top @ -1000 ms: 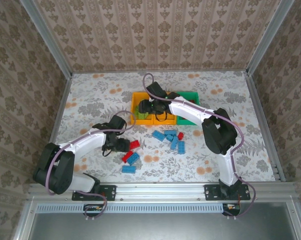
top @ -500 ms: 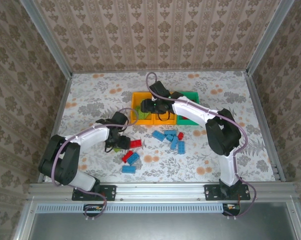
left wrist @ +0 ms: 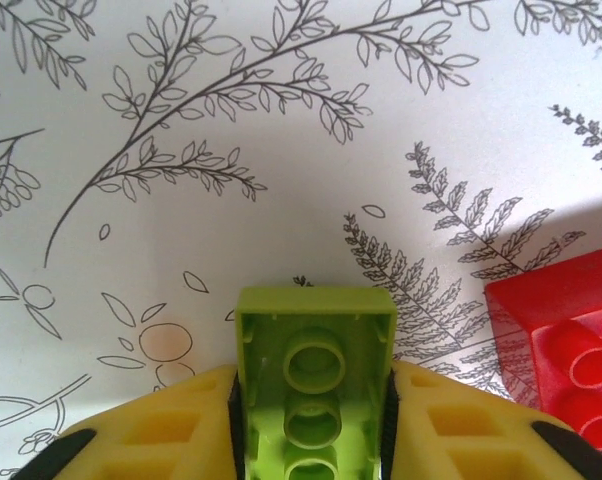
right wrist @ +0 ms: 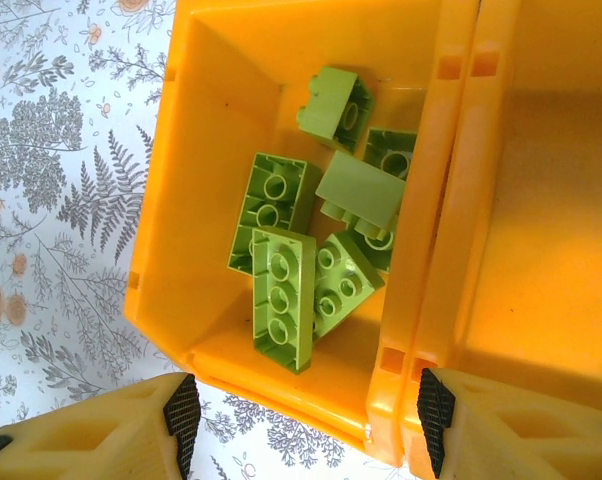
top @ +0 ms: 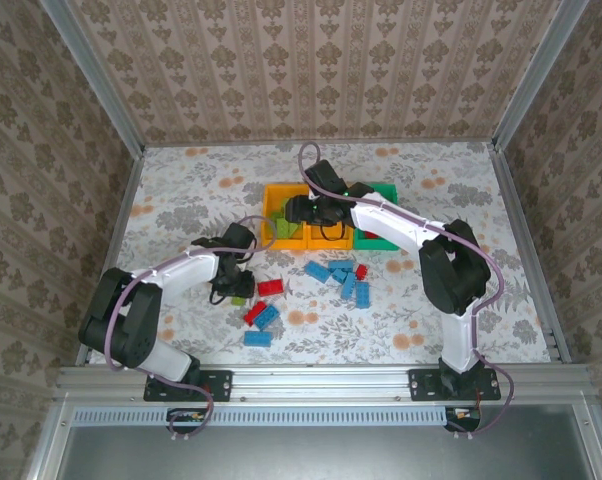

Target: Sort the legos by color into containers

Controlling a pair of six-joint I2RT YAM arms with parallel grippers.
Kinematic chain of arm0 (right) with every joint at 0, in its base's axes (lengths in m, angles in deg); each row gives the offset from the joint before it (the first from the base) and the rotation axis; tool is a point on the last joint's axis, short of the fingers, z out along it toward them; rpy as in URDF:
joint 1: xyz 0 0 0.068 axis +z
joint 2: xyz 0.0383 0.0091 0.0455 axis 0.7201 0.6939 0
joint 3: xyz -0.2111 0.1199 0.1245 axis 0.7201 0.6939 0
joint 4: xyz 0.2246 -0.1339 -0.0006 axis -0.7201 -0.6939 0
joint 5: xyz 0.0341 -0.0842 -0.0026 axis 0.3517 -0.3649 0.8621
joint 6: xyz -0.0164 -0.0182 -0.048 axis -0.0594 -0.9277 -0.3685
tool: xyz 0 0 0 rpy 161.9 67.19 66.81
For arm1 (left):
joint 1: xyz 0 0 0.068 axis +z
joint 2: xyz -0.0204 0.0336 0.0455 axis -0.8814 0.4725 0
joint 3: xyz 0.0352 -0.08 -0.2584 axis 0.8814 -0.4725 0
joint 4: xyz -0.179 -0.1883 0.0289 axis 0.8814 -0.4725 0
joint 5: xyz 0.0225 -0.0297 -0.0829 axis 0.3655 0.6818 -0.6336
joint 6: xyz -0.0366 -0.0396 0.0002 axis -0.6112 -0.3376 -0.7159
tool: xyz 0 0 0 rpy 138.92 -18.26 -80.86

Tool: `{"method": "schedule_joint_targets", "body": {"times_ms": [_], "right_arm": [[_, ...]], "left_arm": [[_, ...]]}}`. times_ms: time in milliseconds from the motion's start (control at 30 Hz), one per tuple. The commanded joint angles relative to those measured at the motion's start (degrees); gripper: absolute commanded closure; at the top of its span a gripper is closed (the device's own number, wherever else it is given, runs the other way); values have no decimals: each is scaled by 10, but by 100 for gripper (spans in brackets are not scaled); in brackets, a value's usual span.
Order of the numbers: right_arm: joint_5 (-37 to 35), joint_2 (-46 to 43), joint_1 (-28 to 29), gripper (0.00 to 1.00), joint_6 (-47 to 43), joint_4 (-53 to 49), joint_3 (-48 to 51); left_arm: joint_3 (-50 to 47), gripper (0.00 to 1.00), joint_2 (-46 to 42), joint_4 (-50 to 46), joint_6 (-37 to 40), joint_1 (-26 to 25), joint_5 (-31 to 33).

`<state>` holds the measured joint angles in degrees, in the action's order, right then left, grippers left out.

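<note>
1. Looking down from the top camera, I see my left gripper clamped on a green brick low over the table, left of the loose pile. A red brick lies just beside it. A cluster of blue bricks sits in front of the bins. My right gripper hangs over the left orange bin, which stands in a row with the middle orange bin and the green bin. Set against half a second ago, both arms have barely shifted and the loose bricks lie as they did.
2. From the left wrist, the green brick shows its hollow underside to the camera. Its long axis runs straight out along the yellow fingers, which press on both long sides. The red brick lies to the right, studs toward the camera, apart from the green one.
3. From the right wrist, the jaws stand wide apart, holding nothing, above the left orange bin's near edge. Inside lie about six green bricks, pointing every which way, some studs up, some hollow side up. The middle orange bin touches it on the right.
</note>
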<state>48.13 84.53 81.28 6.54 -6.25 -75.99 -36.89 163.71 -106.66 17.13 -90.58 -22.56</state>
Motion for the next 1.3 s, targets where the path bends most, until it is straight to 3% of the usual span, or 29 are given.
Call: {"method": "schedule_joint_targets", "body": {"times_ms": [0, 233, 567, 700, 900, 1033, 1267], "right_arm": [[-1, -29, -3, 37, 1, 5, 7], [-11, -57, 0, 37, -17, 8, 26], [-147, -171, 11, 36, -36, -50, 163], [-187, -236, 8, 36, -19, -50, 263], [-190, -291, -3, 38, 43, -56, 371], [-187, -305, -12, 44, 74, -52, 406], [-160, -281, -24, 45, 108, -36, 415]], "left_arm": [[1, 68, 6, 7, -3, 4, -15], [8, 72, -21, 11, -7, 3, -6], [130, 70, -66, 1, 22, 2, 16], [200, 69, -29, 20, 35, 1, -14], [288, 69, 63, 66, 49, 1, -65], [339, 69, 132, 79, 55, 2, -87], [370, 68, 204, 107, 38, 3, -89]]}}
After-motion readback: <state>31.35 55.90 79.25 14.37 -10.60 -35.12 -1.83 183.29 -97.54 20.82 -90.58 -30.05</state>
